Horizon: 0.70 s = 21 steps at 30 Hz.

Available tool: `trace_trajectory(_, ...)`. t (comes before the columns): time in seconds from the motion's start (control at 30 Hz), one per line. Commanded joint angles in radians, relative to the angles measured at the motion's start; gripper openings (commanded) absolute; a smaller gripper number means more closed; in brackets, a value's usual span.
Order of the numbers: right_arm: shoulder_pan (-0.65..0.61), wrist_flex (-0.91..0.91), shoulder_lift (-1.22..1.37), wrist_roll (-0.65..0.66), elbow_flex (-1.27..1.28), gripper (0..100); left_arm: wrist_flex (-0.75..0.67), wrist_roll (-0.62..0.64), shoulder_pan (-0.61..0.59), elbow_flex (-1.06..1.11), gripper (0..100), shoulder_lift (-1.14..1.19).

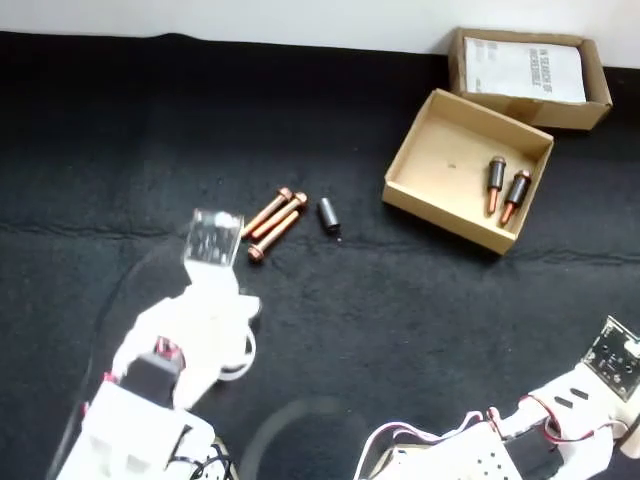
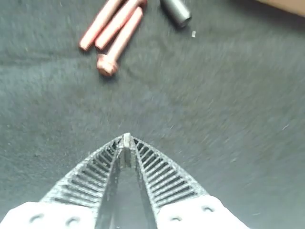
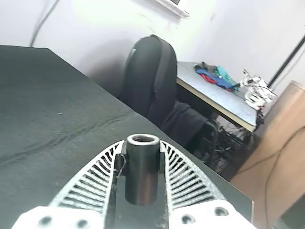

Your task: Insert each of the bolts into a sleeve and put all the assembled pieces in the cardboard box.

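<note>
While the right gripper (image 3: 142,145) was clamped on one dark sleeve (image 3: 142,174), bore upward and well apart from the other parts, the left gripper (image 2: 127,142) stood closed and empty just short of the bolts.

- Item: three copper bolts (image 1: 274,221), loose, lying together on the black cloth (image 1: 400,320); the nearest had its head toward the left gripper.
- Item: one spare sleeve (image 1: 328,214), just beside them.
- Item: cardboard box (image 1: 420,150), holding two assembled pieces (image 1: 506,188).
- Step judged: fetching a bolt.
- Handling note: part the jaws first and take the outermost bolt near its head. That would leave the shank free to enter the held sleeve's bore squarely.
</note>
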Motion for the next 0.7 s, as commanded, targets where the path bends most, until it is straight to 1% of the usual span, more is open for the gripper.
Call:
trace_trajectory(0.0,0.03,-0.03,-0.027,0.015,0.128,0.7,-0.014,0.06,0.033,-0.312,1,0.344)
trace_trajectory(0.13,0.056,-0.028,-0.027,0.015,0.128,0.7,-0.018,0.15,0.039,-0.499,1,0.639)
trace_trajectory(0.33,0.102,-0.027,-0.027,0.017,0.128,0.8,-0.049,0.245,0.03,-0.685,1,1.017)
trace_trajectory(0.43,0.119,-0.027,-0.027,0.017,0.127,0.8,-0.074,0.29,0.012,-0.753,1,1.179)
trace_trajectory(0.53,0.128,-0.027,-0.027,0.052,0.127,0.8,-0.1,0.324,0.008,-0.816,1,1.325)
trace_trajectory(0.67,0.13,-0.027,-0.027,0.063,0.127,0.8,-0.106,0.371,-0.015,-0.898,1,1.472)
